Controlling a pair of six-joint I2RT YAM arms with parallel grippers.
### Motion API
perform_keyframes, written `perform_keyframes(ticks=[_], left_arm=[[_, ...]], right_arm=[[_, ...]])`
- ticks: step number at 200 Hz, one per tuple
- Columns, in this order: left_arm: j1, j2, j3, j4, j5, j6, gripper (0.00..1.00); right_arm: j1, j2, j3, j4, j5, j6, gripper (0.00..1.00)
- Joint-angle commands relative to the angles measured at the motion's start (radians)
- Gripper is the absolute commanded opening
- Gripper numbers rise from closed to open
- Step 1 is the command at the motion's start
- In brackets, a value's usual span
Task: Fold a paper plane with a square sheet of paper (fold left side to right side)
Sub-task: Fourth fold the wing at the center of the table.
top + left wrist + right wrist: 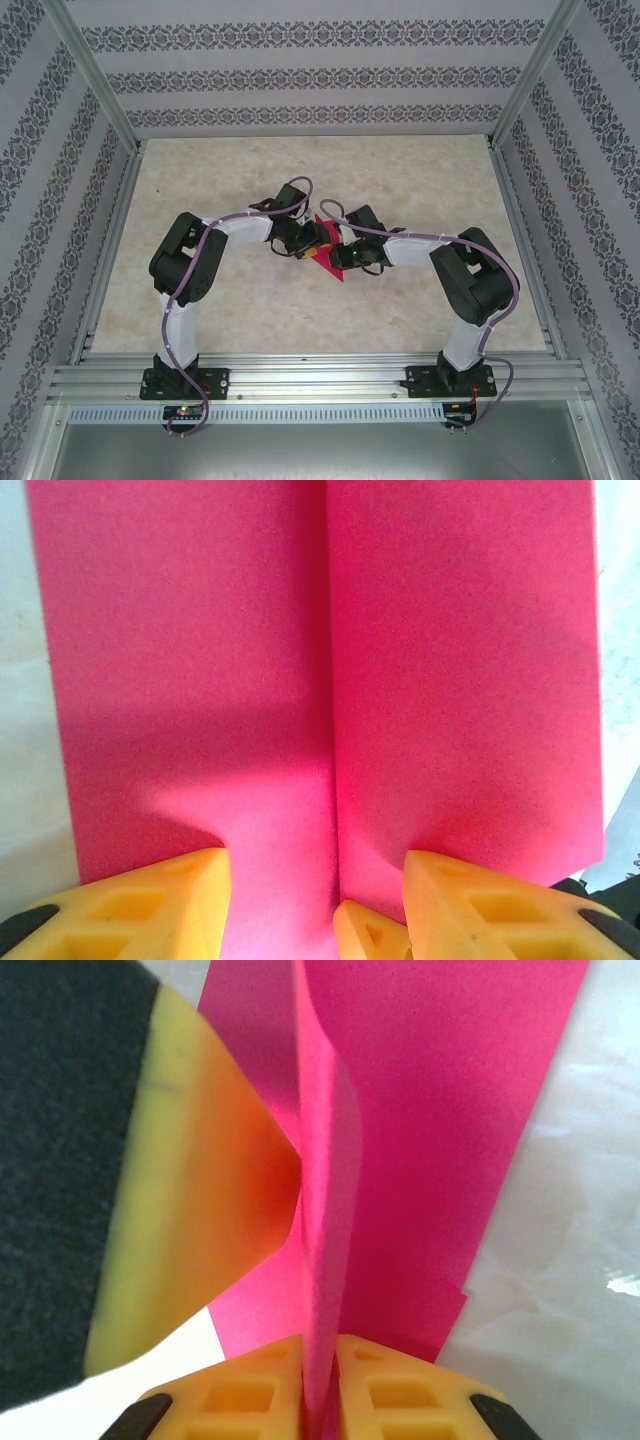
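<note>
The paper [200, 630] lies in the middle of the tabletop [420, 180], where the two arms meet over it. A straight crease runs down its centre, with a flat pink panel on either side. The right jaws are pressed together and pinch the near end of a ridge of paper that stands upright along that crease. The left jaws are spread, one yellow finger [150, 910] on each side of the crease, and they grip nothing. From the right wrist, one left finger sits close against the ridge, though whether it touches the paper is hard to tell at this angle. The step in hand looks like laying the left half over onto the right. To do that well, the right pinch should hold firm and low so the ridge does not slip. The raised half should then swing over with its free edge matched to the far edge before any pressing. The left jaws are best lowered onto the fold line and drawn along it, flattening from the pinched end outward, so that no bulge gets trapped and skews the crease.
</note>
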Motion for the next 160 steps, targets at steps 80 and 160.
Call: perform_keyframes(ticks=[80, 160], left_arm=[[-0.011, 0.043, 0.012, -0.034, -0.038, -0.003, 0.51], [-0.011, 0.045, 0.015, -0.048, -0.048, 0.000, 0.51]], right_arm=[[-0.019, 0.007, -0.020, 0.050, -0.042, 0.024, 0.23], [-0.030, 0.001, -0.038, 0.089, -0.088, 0.038, 0.24]])
